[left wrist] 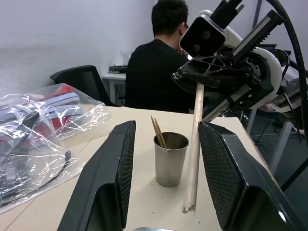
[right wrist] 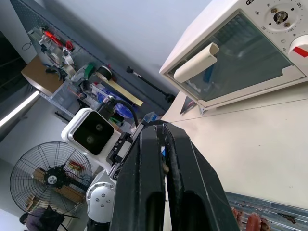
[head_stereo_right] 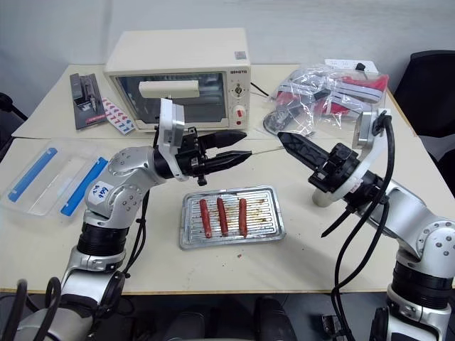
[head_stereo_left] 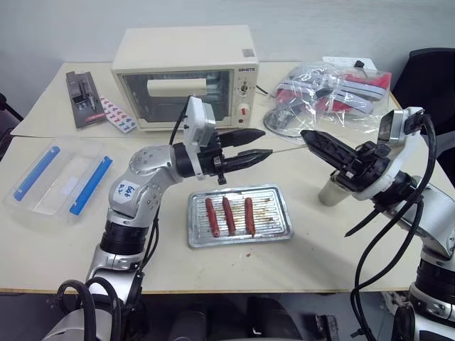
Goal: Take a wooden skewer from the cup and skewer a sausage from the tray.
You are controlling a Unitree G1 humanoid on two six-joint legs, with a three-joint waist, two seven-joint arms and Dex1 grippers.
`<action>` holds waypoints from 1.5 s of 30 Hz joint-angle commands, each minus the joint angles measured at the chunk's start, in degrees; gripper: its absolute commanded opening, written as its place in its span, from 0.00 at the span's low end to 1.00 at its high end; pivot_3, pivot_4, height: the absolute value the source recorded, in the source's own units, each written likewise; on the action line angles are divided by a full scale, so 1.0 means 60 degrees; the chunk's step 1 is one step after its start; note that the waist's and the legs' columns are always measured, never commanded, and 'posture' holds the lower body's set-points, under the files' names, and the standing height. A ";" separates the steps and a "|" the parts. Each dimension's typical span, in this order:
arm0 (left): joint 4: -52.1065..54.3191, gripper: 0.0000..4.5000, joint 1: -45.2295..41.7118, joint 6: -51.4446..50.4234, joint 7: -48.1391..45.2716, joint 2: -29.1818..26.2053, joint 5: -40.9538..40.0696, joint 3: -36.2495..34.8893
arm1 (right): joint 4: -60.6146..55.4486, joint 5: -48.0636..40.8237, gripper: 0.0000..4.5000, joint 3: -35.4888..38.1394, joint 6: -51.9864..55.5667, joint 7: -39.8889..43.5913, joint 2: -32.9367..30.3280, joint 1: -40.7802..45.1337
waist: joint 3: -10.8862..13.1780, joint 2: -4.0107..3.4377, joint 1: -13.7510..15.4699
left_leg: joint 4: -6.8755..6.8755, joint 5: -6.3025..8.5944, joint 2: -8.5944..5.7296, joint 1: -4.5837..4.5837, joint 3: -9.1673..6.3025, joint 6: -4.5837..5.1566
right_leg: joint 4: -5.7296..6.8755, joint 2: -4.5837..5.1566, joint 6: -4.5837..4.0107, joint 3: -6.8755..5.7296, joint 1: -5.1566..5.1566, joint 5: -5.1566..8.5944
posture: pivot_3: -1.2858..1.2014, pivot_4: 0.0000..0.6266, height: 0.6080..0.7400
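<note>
Now we are pinching the wooden skewer (head_stereo_left: 286, 150) in our right jaws (head_stereo_left: 307, 135) above the tray (head_stereo_left: 239, 216); our left jaws (head_stereo_left: 263, 144) are standing apart around it, so a misaligned closing could snap or drop it.

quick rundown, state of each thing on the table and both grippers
wooden skewer: level, pinched in right gripper, free end between the left gripper fingers
left gripper: open around the skewer
cup: upright, skewers inside
tray: flat, three sausages unskewered
toaster oven: door closed
</note>
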State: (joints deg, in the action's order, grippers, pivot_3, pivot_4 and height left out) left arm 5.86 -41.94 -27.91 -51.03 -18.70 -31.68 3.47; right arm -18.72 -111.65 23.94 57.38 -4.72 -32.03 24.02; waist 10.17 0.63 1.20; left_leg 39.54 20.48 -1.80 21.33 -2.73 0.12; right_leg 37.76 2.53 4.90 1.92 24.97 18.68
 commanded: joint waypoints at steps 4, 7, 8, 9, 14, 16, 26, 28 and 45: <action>0.0449 0.48 0.0052 -0.0058 -0.0239 -0.0036 -0.0146 0.0070 | -0.0342 -0.0226 0.00 0.0174 -0.0121 0.0228 0.0073 0.0068 | 0.0000 0.0000 0.0000 | 0.0000 0.0000 0.0000 0.0000 0.0000 0.0000 | 0.0000 0.0000 0.0000 0.0001 0.0000 0.0000 | 0.52 0.24 1.00; 0.0408 0.48 0.0039 -0.0067 -0.0236 0.0013 -0.0156 0.0053 | -0.0306 -0.0226 0.00 0.0158 -0.0054 0.0345 0.0039 0.0087 | 0.0000 0.0000 0.0000 | 0.0000 0.0000 0.0000 0.0000 0.0000 0.0000 | 0.0000 0.0000 0.0000 0.0000 0.0000 0.0000 | 0.52 0.24 1.00; 0.0407 0.48 0.0043 -0.0068 -0.0239 0.0031 -0.0156 0.0067 | -0.0295 -0.0226 0.00 0.0155 -0.0030 0.0389 0.0018 0.0092 | 0.0000 0.0000 0.0001 | 0.0000 0.0000 0.0000 0.0000 0.0000 0.0000 | 0.0000 0.0000 0.0000 0.0001 0.0000 0.0000 | 0.52 0.24 1.00; 0.0414 0.48 0.0055 -0.0068 -0.0249 0.0045 -0.0153 0.0089 | -0.0287 -0.0226 0.00 0.0150 -0.0010 0.0432 -0.0004 0.0097 | 0.0000 0.0000 0.0000 | 0.0000 0.0000 0.0000 0.0000 0.0000 0.0000 | 0.0000 0.0000 0.0000 0.0001 0.0000 0.0000 | 0.52 0.24 1.00; 0.0419 0.40 0.0096 -0.0071 -0.0226 0.0139 -0.0200 0.0066 | -0.0280 -0.0226 0.00 0.0120 0.0018 0.0543 -0.0076 0.0095 | 0.0000 0.0000 0.0001 | 0.0000 0.0000 0.0000 0.0000 0.0000 0.0000 | 0.0000 0.0000 0.0000 0.0001 0.0000 0.0000 | 0.52 0.24 1.00; 0.0417 0.33 0.0095 -0.0074 -0.0207 0.0186 -0.0236 0.0026 | -0.0279 -0.0226 0.00 0.0118 0.0017 0.0546 -0.0083 0.0083 | 0.0000 0.0000 0.0001 | 0.0000 0.0000 0.0000 0.0000 0.0000 0.0000 | 0.0000 0.0000 0.0000 0.0001 0.0000 0.0000 | 0.52 0.24 1.00; 0.0612 0.13 -0.0019 -0.0367 -0.0141 0.0297 -0.0528 0.0023 | -0.0340 -0.0226 0.00 0.0112 -0.0048 0.0514 -0.0046 0.0064 | 0.0000 0.0000 0.0001 | 0.0000 0.0000 0.0000 0.0000 0.0000 0.0000 | 0.0000 0.0000 0.0000 0.0001 0.0000 0.0000 | 0.52 0.24 1.00; 0.0607 0.13 -0.0025 -0.0378 -0.0104 0.0355 -0.0582 -0.0011 | -0.0364 -0.0226 0.00 0.0111 -0.0074 0.0482 -0.0031 0.0050 | 0.0000 0.0000 0.0001 | 0.0000 0.0000 0.0000 0.0000 0.0000 0.0000 | 0.0000 0.0000 0.0000 0.0001 0.0000 0.0000 | 0.52 0.24 1.00; 0.0491 0.00 -0.0058 -0.0492 0.0041 0.0038 -0.0572 -0.0308 | -0.0805 -0.0226 0.43 0.0076 -0.0432 0.0007 -0.0590 -0.0314 | 0.0000 0.0000 0.0001 | 0.0000 0.0000 0.0000 0.0001 0.0000 0.0000 | -0.0001 0.0000 0.0000 0.0001 0.0000 0.0000 | 0.52 0.24 1.00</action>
State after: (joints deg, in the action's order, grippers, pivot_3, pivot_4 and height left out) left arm 7.34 -42.02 -31.21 -50.49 -17.03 -35.14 3.02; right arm -21.51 -111.93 22.97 55.04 -4.23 -33.13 21.91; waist 10.17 0.63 1.21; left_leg 39.54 20.48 -1.80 21.34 -2.73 0.12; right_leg 37.76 2.53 4.90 1.92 24.97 18.68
